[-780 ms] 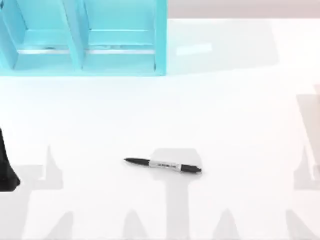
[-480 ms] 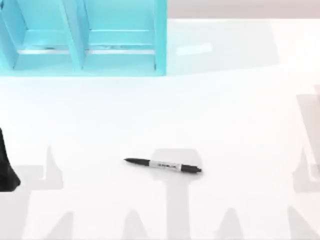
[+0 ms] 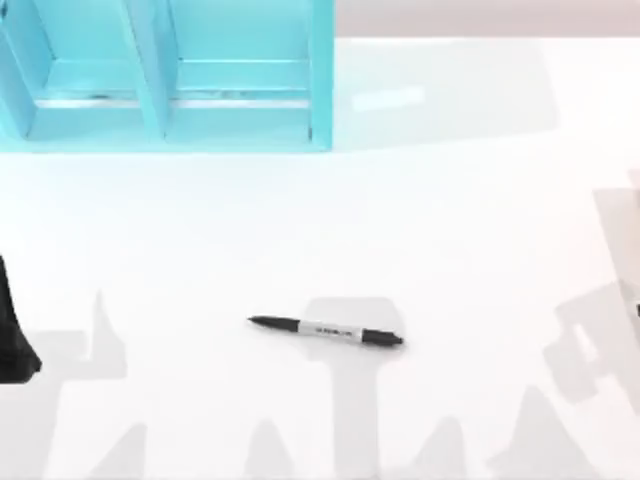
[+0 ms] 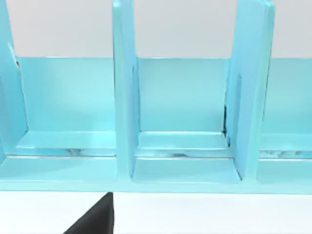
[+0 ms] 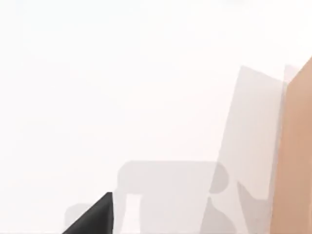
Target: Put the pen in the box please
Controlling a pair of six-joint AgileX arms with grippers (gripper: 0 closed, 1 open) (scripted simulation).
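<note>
While one pen [image 3: 326, 332] lies, box [image 3: 240, 75] apart

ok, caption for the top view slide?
Black pen lying flat mid-table, blue box at the far left.

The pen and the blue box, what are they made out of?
The pen looks like smooth black plastic, with a pale printed label band round its middle. The blue box looks like hard painted or plastic panels: flat dividers and a faint sheen suggest so, though a rendered picture leaves this open.
</note>
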